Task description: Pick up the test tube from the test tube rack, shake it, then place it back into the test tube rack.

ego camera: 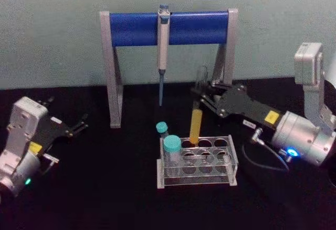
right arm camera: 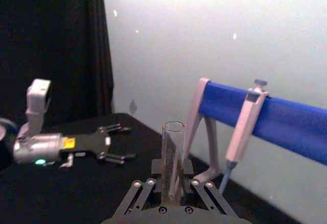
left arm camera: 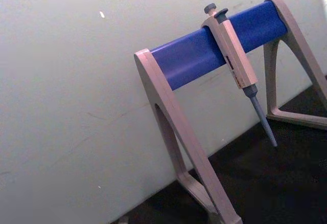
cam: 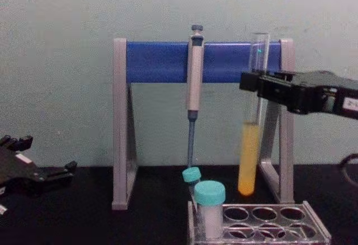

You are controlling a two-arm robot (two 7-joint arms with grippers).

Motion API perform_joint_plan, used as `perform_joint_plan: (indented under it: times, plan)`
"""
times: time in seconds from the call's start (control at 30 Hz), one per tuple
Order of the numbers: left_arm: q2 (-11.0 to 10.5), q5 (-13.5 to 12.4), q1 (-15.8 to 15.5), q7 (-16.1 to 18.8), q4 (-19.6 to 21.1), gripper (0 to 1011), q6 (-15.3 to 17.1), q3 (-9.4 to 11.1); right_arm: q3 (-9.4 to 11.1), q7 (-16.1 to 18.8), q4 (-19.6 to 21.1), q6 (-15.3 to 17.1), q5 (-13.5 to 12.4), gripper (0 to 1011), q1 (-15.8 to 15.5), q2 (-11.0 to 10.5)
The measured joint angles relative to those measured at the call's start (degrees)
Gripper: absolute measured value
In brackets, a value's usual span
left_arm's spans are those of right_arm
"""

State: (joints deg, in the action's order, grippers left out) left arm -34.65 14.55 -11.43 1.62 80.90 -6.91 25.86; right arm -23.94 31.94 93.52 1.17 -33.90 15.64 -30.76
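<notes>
Clear plastic, the test tube rack (ego camera: 215, 169) is sitting nearest, teal-capped tubes (ego camera: 171, 145) standing at its left end. Just above its back row the test tube (cam: 249, 155) is hanging upright, the right gripper (cam: 254, 85) pinching its upper glass. Off left, the left gripper (ego camera: 81, 124) is lying fingers spread. Behind, a grey pipette (ego camera: 163, 41) is hanging on the blue-barred stand (ego camera: 136, 29).

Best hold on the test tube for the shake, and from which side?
Clamp the test tube on bare glass between its rim and the liquid, level from the robot's right, where the right gripper has it. It is upright, mouth up; a side grip keeps it so. The left gripper sits parked.
</notes>
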Motion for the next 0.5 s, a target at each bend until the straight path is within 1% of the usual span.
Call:
perform_joint_plan:
  times: [0.07,0.2,0.5]
  plan:
    - [0.0,0.0,0.0,0.0,0.0,1001,0.0,0.0,-0.2,-0.3,-0.8,-0.3,0.1,230,0.8,0.5]
    - [0.0,0.0,0.0,0.0,0.0,1001,0.0,0.0,-0.3,-1.7,-2.7,-0.8,1.2,230,2.2,1.6]
    - [0.0,0.0,0.0,0.0,0.0,1001,0.0,0.0,0.4,-2.9,-3.5,-0.9,2.0,230,2.5,2.1]
